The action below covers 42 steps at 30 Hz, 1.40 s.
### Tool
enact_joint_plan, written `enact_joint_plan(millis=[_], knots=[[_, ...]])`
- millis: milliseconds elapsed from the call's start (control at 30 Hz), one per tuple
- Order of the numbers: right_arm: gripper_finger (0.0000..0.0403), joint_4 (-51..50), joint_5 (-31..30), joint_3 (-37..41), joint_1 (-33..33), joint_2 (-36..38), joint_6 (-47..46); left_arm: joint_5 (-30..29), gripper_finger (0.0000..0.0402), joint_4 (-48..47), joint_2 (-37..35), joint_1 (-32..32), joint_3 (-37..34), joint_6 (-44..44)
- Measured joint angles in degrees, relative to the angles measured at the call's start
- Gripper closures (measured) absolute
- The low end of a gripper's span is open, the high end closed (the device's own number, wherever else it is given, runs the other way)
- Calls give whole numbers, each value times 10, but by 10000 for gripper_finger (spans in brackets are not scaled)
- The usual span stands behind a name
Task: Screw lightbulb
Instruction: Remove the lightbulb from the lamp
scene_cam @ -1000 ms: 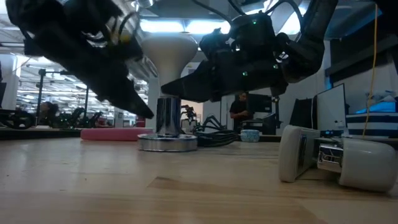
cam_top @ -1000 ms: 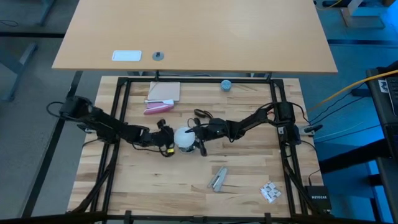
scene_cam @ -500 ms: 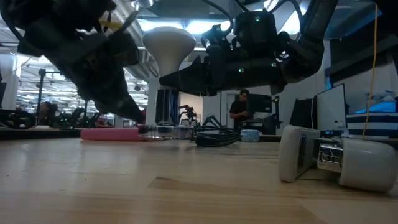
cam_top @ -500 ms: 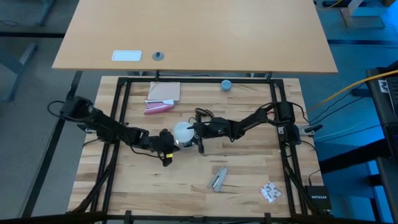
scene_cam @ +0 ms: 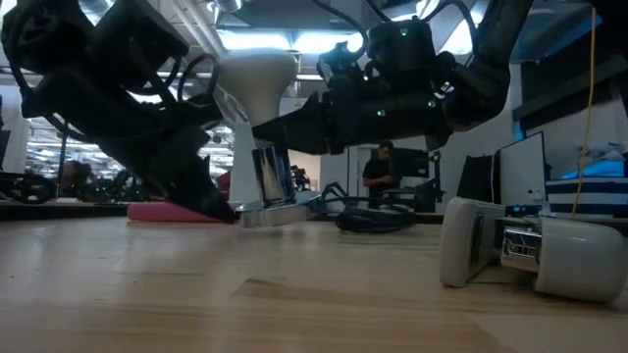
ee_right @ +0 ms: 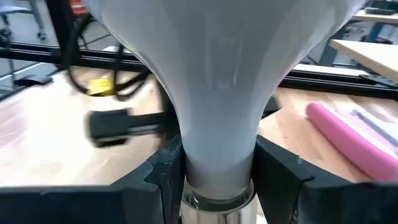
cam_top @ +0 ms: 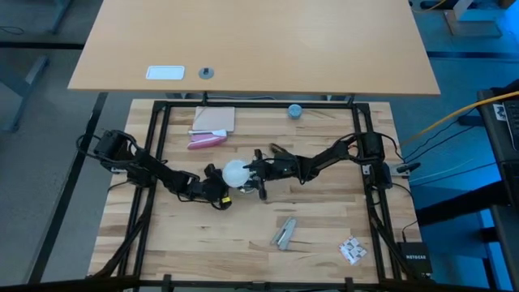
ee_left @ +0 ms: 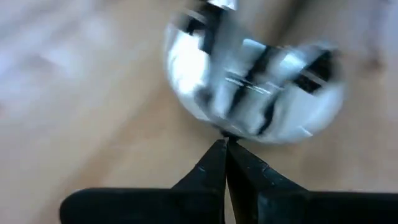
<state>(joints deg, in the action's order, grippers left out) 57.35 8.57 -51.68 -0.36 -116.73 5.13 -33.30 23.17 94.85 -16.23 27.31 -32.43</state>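
Note:
The frosted-white lightbulb (cam_top: 236,172) stands globe up, its narrow neck in the round silvery socket (scene_cam: 270,176). The socket's flat base (scene_cam: 280,210) is tilted: its left edge is just off the table and its right edge is higher. My right gripper (cam_top: 253,173) holds the bulb, reaching in from the table's right. My left gripper (cam_top: 219,193) is shut and comes in low from the left, its tips at the base's left edge. In the left wrist view the socket (ee_left: 255,93) is blurred. My left gripper's shut fingertips (ee_left: 224,146) meet the rim of the socket's base (scene_cam: 240,218) at its left edge, slanting down from the table's left. That edge is just off the table. My right gripper pinches the bulb's narrow neck (ee_right: 217,155) just above the socket between its two fingers (ee_right: 280,174). The fingers are level, from the table's right, across the neck. The bulb leans slightly with the tilted socket.
The socket's black cord (scene_cam: 368,218) lies coiled behind it. A pink roll (cam_top: 203,142) and a tan card (cam_top: 212,120) lie at the far left, a blue-grey cap (cam_top: 295,110) at the far edge. A metal piece (cam_top: 284,233) and a small packet (cam_top: 351,250) lie near the front.
The socket's base lay flat on the table a second ago; now it is tipped, right edge raised, left edge lower. The bulb and socket have shifted a little toward the far-left. My left gripper has reached farther right and lower, to the base's rim.

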Motion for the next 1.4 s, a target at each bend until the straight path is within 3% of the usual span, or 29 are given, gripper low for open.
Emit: enact_joint_plan(millis=[167, 367, 700, 1000, 1100, 1400], knots=[[240, -5, 34, 0, 1, 0, -6, -103, 399, -5, 0, 2, 0, -7], [240, -5, 34, 0, 0, 0, -5, -140, 400, -6, -1, 6, 0, 7], [240, -5, -21, 0, 0, 0, -1, -134, 400, -22, -81, -24, 1, 60], [240, 0, -102, 0, -4, 0, 14, -45, 399, -53, -173, -42, 1, 72], [240, 0, -107, 0, -5, 0, 13, -12, 400, -55, -174, -42, 1, 63], [240, 37, -136, 0, -4, 0, 12, -8, 400, -6, -110, -28, 1, 54]])
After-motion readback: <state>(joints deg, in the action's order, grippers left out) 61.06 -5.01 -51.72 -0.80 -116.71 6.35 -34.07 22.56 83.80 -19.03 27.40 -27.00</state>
